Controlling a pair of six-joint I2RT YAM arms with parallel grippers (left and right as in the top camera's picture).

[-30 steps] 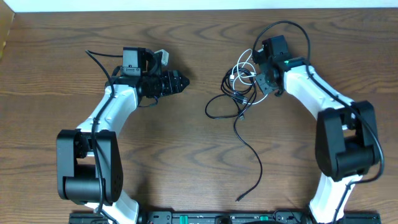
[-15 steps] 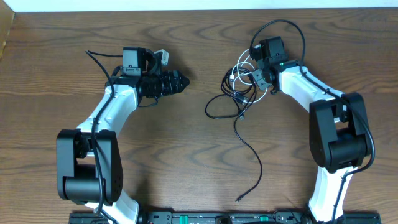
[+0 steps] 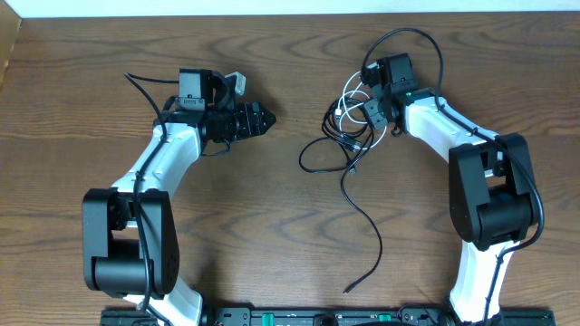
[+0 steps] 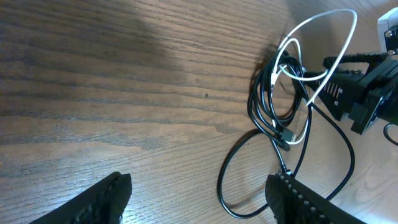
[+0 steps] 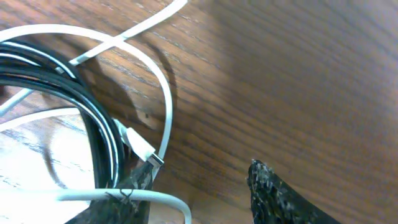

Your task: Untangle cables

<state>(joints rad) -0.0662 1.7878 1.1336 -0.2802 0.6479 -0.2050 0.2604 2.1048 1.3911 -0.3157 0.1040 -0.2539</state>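
Observation:
The black cable point(image 3: 337, 145) lies coiled at the centre right of the table, with a long tail running toward the front edge. The white cable point(image 3: 350, 98) loops through the coil's far end. My right gripper point(image 3: 370, 113) is open, low over the right side of the tangle. In the right wrist view its fingers point(image 5: 283, 196) stand apart. The white cable point(image 5: 166, 93) and its plug point(image 5: 142, 148) lie by the left finger, beside black strands point(image 5: 68, 84). My left gripper point(image 3: 268, 117) is open and empty, well left of the tangle. Its view shows both the black cable point(image 4: 273, 118) and the white cable point(image 4: 323, 34).
The wooden table point(image 3: 272, 226) ends at a white strip along the far edge. The thick black arm cable point(image 3: 412, 36) arches above the right wrist. The right gripper's body point(image 4: 364, 87) shows in the left wrist view beside the tangle.
My right gripper has moved a little left and farther back, closer to the white loop. The cables have barely shifted. The left arm has not moved.

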